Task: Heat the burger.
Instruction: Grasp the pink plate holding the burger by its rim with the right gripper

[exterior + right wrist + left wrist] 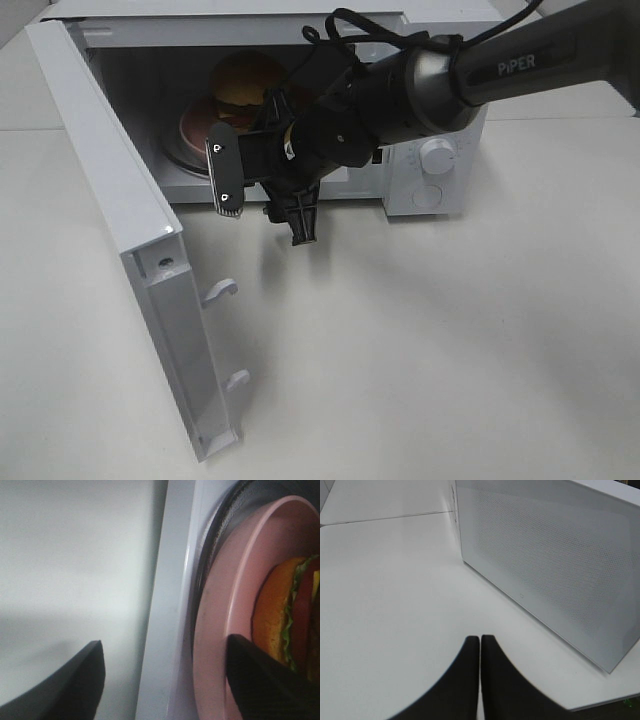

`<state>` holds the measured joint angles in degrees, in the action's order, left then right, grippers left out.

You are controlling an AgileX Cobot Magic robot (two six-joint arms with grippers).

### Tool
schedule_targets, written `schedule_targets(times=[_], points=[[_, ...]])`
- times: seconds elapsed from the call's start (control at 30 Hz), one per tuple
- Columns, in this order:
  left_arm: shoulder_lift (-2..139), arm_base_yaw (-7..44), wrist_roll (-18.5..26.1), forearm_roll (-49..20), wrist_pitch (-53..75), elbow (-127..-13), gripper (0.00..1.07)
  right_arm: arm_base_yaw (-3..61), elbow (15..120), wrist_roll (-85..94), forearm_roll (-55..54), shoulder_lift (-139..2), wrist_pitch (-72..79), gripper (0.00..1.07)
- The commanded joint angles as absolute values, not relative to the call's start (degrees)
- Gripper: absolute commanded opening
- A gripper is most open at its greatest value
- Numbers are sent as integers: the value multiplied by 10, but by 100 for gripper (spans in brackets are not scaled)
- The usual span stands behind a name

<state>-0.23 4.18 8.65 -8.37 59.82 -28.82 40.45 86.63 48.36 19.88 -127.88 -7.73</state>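
The burger (pixel 243 82) sits on a round pink plate (pixel 193 130) inside the open white microwave (pixel 440 120). In the right wrist view the burger (pixel 280 615) shows bun, lettuce and tomato, and the plate (pixel 225 630) rests on the turntable. My right gripper (pixel 262 200) is open and empty, just outside the microwave's opening in front of the plate; in its own view (pixel 165 680) the jaws stand wide apart across the microwave's front sill. My left gripper (pixel 480 640) is shut and empty, well above the table beside the microwave's perforated wall (pixel 555 565). It does not show in the high view.
The microwave door (pixel 110 200) stands swung wide open to the left, with two latch hooks (pixel 222 290) on its inner edge. Two control knobs (pixel 437 155) are on the microwave's right front. White table (pixel 430 340) lies in front.
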Motion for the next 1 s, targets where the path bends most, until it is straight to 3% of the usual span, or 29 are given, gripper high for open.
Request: schedule_targets(times=[0.03, 0.4, 0.9, 1.0], points=[[-13, 41, 83, -84, 593, -286, 0, 405, 868, 478, 200, -1288, -83, 61], [-13, 41, 83, -84, 593, -286, 0, 405, 869, 477, 200, -1305, -80, 55], [-13, 41, 83, -84, 593, -286, 0, 405, 869, 476, 200, -1305, -84, 55], [-13, 41, 83, -84, 593, -286, 0, 405, 869, 476, 200, -1305, -84, 49]])
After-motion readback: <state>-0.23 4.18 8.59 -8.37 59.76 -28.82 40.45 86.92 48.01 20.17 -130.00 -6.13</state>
